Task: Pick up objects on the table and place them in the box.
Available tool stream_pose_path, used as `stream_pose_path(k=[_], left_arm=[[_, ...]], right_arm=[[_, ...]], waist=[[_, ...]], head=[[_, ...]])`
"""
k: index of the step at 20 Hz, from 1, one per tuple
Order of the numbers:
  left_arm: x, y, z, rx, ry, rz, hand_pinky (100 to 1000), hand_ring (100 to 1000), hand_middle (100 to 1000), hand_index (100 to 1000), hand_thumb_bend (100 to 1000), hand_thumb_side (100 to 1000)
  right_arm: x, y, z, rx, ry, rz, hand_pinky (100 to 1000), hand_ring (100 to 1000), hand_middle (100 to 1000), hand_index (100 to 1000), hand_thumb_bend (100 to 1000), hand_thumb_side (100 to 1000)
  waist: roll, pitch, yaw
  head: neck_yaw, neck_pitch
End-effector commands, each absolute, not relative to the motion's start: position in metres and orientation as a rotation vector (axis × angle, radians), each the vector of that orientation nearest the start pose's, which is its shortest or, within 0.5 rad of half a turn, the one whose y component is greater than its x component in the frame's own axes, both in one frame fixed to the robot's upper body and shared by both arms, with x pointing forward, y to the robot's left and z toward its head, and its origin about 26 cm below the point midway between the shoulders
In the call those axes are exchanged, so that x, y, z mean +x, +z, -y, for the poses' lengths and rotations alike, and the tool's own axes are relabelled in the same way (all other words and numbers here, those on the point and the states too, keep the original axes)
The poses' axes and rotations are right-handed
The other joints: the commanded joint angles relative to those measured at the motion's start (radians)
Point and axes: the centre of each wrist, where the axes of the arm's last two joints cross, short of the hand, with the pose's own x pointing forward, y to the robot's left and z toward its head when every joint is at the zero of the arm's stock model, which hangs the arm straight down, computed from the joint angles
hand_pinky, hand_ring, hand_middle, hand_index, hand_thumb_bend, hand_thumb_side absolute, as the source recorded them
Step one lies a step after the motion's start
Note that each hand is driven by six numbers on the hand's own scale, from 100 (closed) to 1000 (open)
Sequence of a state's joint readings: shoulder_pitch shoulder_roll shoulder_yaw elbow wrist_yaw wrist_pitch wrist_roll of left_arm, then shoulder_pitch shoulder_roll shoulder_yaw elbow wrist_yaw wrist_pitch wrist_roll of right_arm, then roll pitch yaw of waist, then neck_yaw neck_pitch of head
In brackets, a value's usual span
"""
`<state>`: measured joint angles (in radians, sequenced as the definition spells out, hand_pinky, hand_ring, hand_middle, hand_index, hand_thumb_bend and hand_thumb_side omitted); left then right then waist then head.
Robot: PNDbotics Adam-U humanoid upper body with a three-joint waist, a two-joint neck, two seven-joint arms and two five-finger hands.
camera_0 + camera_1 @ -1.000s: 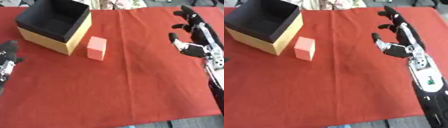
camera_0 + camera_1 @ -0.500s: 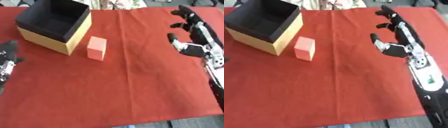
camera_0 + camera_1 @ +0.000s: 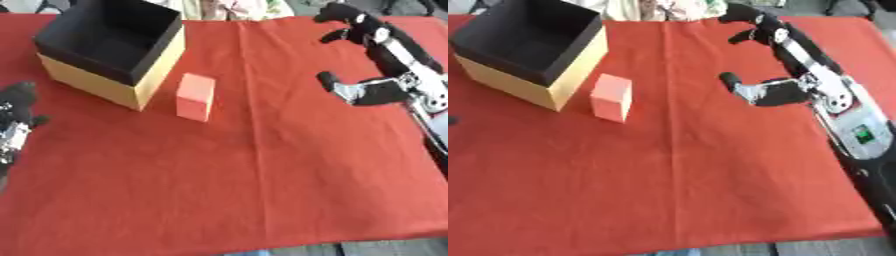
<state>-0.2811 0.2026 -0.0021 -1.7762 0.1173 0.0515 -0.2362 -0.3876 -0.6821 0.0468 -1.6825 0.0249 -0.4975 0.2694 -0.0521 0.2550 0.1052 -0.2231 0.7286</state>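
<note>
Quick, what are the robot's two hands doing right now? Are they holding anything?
Left hand: at the left edge, can't tell if open or shut.
Right hand: open, holding nothing, well right of the block.

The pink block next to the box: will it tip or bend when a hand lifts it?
The pink block looks rigid with flat faces, so it probably will not bend. It sits on a broad flat face on the red cloth, so it is unlikely to tip.

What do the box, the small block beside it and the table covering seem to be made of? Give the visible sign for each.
Box: probably cardboard, with flat tan walls, thin edges and a matte black inside.
Block: matte salmon-pink, possibly foam or painted wood; the material stays open.
Table covering: red cloth, with fold creases and a soft, dull surface.
</note>
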Motion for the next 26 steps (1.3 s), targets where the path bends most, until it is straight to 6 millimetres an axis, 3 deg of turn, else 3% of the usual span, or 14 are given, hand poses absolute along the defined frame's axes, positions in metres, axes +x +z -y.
stream_pose_path(k=[1,11,26], left_arm=[[0.328,0.141,-0.253,-0.177,-0.428,1.980,877,1000,930,918,100,420],[0.329,0.141,-0.248,-0.205,-0.445,1.980,876,1000,931,917,100,415],[0.330,0.141,-0.244,-0.222,-0.456,1.978,888,1000,932,917,100,418]], right_arm=[[0.349,0.212,0.340,-0.298,1.283,2.251,771,1000,862,1000,273,259],[0.394,0.201,0.311,-0.216,1.516,2.116,775,1000,865,1000,251,316],[0.446,0.176,0.292,-0.257,1.531,1.968,779,1000,875,1000,232,361]], waist=[[0.000,-0.019,0.004],[0.002,-0.024,0.034],[0.000,-0.024,0.063]], head=[[-0.008,0.006],[-0.038,0.007],[-0.074,0.006]])
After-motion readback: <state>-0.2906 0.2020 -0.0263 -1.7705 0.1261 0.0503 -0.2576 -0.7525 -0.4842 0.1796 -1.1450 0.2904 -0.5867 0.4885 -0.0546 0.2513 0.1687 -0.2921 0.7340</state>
